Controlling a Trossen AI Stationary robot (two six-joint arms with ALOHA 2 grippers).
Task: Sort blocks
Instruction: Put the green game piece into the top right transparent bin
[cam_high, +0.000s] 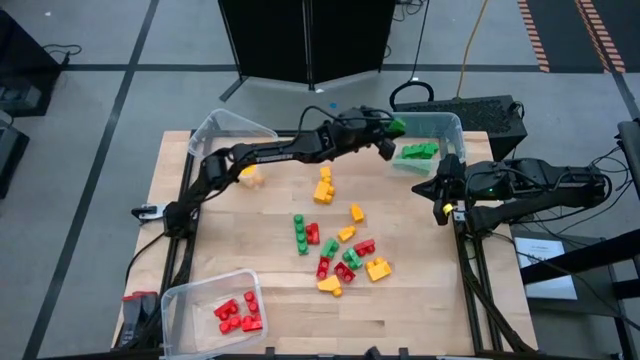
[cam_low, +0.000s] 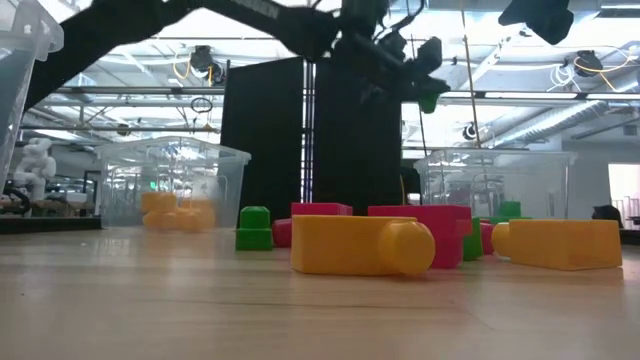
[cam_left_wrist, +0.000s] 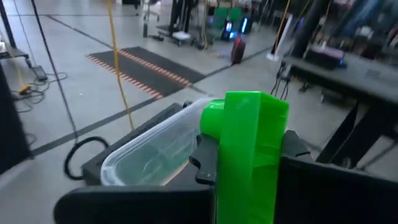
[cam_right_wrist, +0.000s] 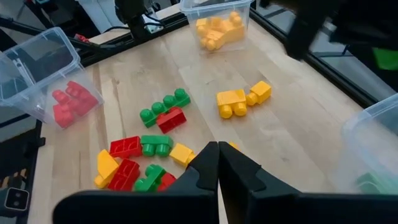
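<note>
- left gripper (cam_high: 391, 133) clamped on a green block (cam_high: 397, 127), raised at the rim of the bin with green blocks (cam_high: 452, 128)
- right gripper (cam_high: 443, 205) closed, empty, at the table's right edge
- loose blocks (cam_high: 340, 245) mid-table — red-block bin (cam_high: 180, 300) and yellow-block bin (cam_high: 215, 125) on the left side

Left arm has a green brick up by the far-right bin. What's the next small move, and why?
Probably ease the left gripper further over the bin with green blocks, then open. It is shut on a green block at the bin's near edge, where other greens already lie.
</note>
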